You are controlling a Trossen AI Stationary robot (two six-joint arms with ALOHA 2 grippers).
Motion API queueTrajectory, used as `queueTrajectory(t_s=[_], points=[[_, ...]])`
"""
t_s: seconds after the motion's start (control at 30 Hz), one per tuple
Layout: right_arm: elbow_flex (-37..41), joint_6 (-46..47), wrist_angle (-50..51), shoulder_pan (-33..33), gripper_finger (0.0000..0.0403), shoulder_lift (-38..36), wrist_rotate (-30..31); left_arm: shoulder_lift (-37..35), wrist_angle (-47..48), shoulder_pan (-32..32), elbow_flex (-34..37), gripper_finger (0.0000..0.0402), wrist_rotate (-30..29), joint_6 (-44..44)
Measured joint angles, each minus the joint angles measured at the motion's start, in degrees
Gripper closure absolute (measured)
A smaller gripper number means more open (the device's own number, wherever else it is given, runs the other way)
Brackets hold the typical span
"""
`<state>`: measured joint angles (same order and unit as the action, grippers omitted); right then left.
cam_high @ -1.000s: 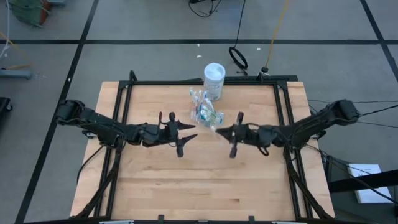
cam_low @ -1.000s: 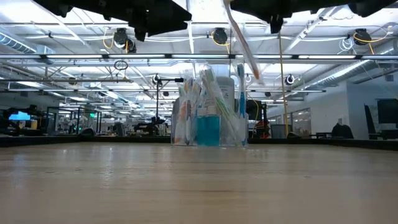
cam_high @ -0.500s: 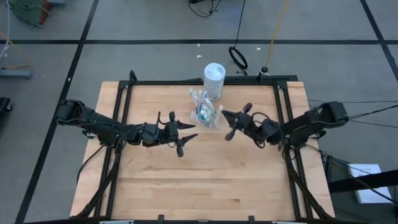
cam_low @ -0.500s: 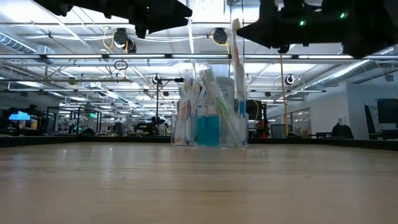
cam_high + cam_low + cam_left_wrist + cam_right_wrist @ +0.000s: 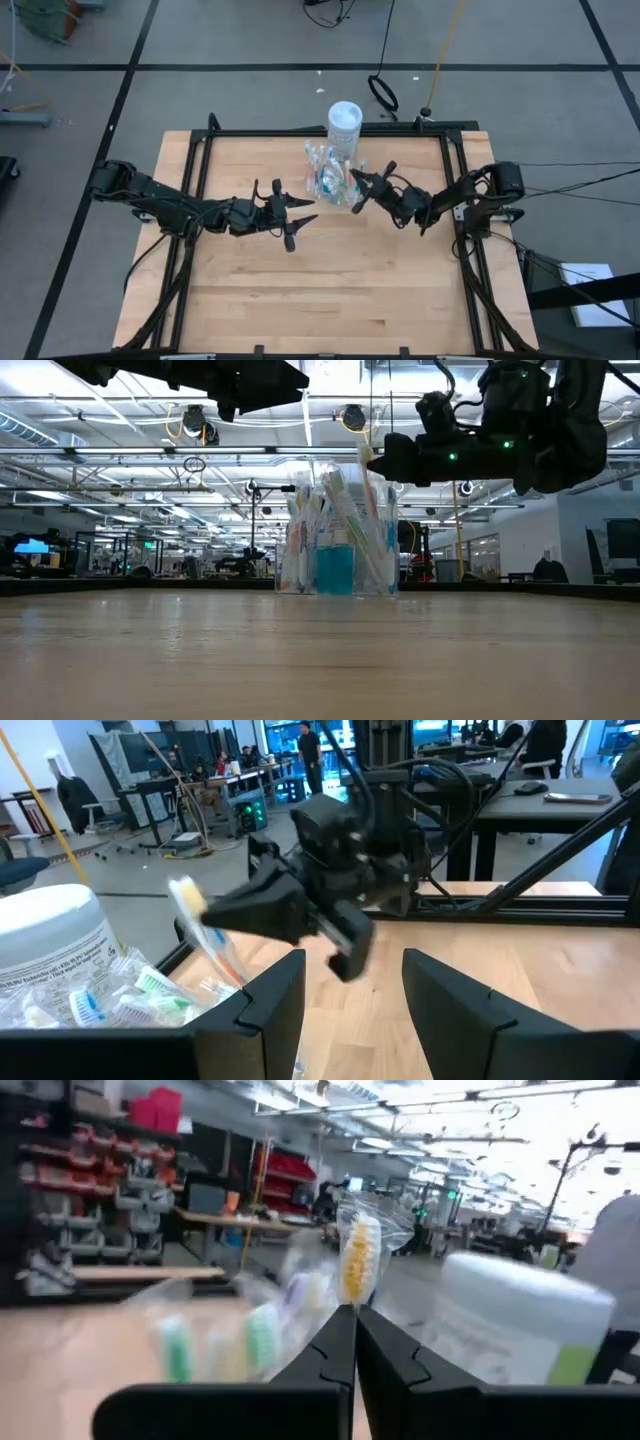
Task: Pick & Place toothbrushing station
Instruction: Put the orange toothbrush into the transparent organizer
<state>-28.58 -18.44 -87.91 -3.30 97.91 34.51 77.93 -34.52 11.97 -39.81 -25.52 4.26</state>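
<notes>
The toothbrushing station [image 5: 326, 180] is a small clear holder with several wrapped toothbrushes standing in it; its base is on the table near the far edge, and it also shows in the low view [image 5: 335, 545]. My right gripper [image 5: 352, 184] is right beside the station's right side, shut on a wrapped toothbrush [image 5: 205, 932] with yellow bristles [image 5: 360, 1260]. Whether that brush's lower end is inside the station cannot be told. My left gripper [image 5: 303, 211] waits open and empty, left of the station and nearer the table's middle [image 5: 352, 965]. My right gripper pinches the wrapped toothbrush between its two shut fingers just below the head [image 5: 352, 1302]. The fingers come roughly level from the table's right and lie across the brush. The brush is tilted, head [image 5: 186, 896] up and handle [image 5: 232, 970] slanting down past the fingers.
A taller white-capped cylindrical container [image 5: 345, 127] stands just behind the station at the table's far edge. A black frame rail [image 5: 300, 133] runs along the far and side edges. The near half of the wooden table [image 5: 320, 290] holds nothing.
My right gripper has moved toward the far edge and down to the station's right side, turning as it went. It has stayed shut on the toothbrush, which has come down from high above the station to beside it.
</notes>
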Motion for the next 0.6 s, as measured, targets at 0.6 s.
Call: queueTrajectory(t_s=[0.6], points=[[0.0,4.5,9.8,6.1,0.0396,2.3,15.0,0.0,0.0,0.0,0.0,0.0227,0.0,0.0]])
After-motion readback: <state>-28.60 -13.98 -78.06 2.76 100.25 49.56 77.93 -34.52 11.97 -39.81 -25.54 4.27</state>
